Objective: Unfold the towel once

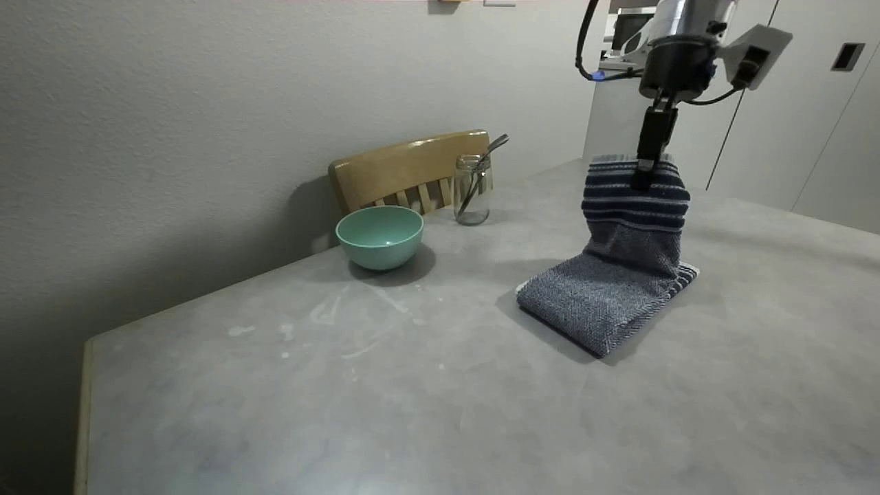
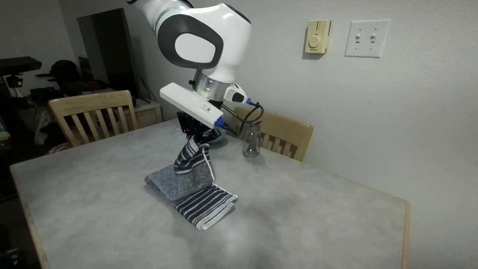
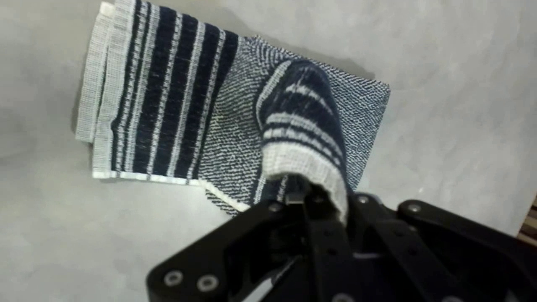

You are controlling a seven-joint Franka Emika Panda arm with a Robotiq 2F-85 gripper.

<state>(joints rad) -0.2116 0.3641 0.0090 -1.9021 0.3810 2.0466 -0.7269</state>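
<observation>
Towel [image 1: 612, 289] runs down from your tool [image 1: 643, 180], which pinches its striped end, nearly closed; folded rest lies below on surface [image 1: 344, 399]. Likely soft, light, floppy; best hold for you: near hem, mid-width.

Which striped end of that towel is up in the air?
The upper striped end, pinched by the tool; the lower striped end lies on the table.

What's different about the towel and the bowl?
The towel is blue-grey with stripes; the bowl is plain teal. The towel is cloth, folded and bent; the bowl is round and hollow. The fingers hold one striped end of the towel up; the bowl stands upright on its own. Both rest on the table, the towel only partly.
</observation>
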